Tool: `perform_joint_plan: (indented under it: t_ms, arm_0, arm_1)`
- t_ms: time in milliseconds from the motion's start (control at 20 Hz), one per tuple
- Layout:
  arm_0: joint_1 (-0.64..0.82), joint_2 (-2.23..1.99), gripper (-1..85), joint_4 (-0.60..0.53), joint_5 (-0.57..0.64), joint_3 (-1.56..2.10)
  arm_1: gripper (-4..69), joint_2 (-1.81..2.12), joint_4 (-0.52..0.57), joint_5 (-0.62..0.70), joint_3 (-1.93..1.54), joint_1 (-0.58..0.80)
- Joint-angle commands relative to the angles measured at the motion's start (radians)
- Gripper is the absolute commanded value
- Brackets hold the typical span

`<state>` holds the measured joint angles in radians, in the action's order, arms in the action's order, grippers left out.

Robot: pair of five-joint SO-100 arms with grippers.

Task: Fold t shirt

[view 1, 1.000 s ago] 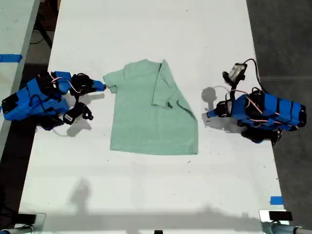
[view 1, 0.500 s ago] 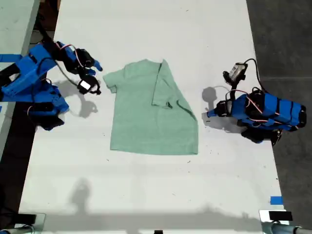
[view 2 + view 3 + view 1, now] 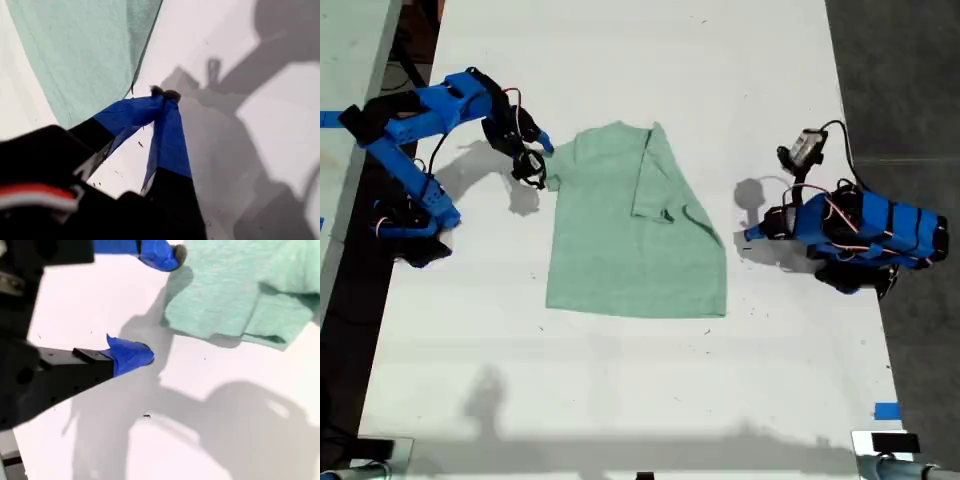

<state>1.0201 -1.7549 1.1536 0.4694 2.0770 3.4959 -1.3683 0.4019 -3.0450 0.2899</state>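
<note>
Overhead, the white table (image 3: 620, 400) held the t shirt (image 3: 630, 230), my first gripper (image 3: 164, 93) closed empty, my second gripper (image 3: 160, 305) spread open.

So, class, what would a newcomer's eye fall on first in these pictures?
The mint t shirt lies in the middle of the white table, with one sleeve folded over its chest. My second gripper, open, is at the shirt's sleeve on the exterior view's left. My first gripper, shut, rests beside the shirt on that view's right.
</note>
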Motion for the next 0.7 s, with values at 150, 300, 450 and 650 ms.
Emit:
perform_joint_plan:
  t_ms: [150, 300, 450, 650]
  arm_0:
    - [-0.080, 0.009, 20.6, -0.002, -0.046, -0.066]
    - [-0.084, 0.158, 10.6, 0.005, -0.052, -0.069]
    - [-0.063, 0.236, -0.3, 0.044, -0.058, -0.071]
    - [-0.049, 0.034, -0.3, 0.138, -0.077, -0.098]
  arm_1:
    - [-1.5, 0.006, 0.015, -0.002, -0.055, -0.008]
    - [-1.5, 0.006, 0.015, -0.002, -0.055, -0.008]
    - [-1.5, 0.006, 0.015, -0.002, -0.055, -0.009]
    - [-1.5, 0.006, 0.015, -0.002, -0.055, -0.009]
